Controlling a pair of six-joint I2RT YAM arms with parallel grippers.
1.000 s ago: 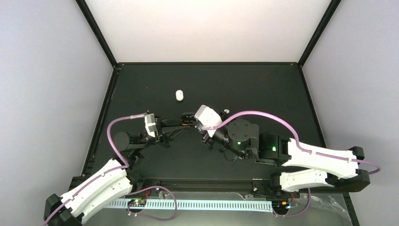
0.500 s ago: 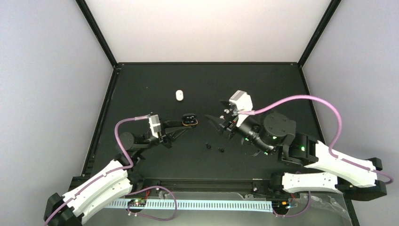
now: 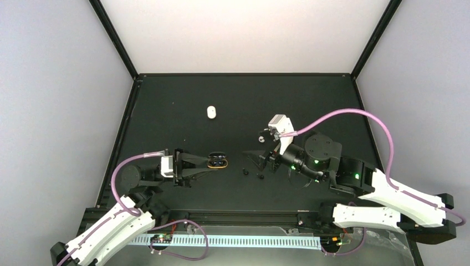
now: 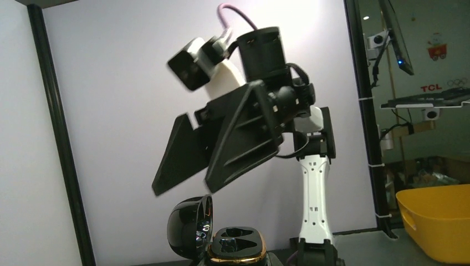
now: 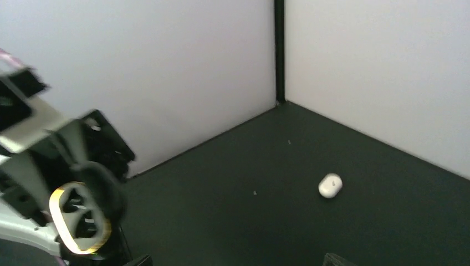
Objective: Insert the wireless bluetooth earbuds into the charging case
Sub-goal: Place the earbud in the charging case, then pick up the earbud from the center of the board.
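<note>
While the left gripper (image 3: 211,161) clamps the open charging case (image 3: 220,161) between its fingers, the right gripper (image 3: 250,158) gapes wide, two black earbuds (image 3: 244,172) lying just beside its fingertips, too small to make out.

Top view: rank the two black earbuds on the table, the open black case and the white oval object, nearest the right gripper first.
From the right gripper:
1. Black earbuds, on its near side; too close to separate.
2. Open black case, leftward, held by the left gripper.
3. White oval object, far back-left.
</note>
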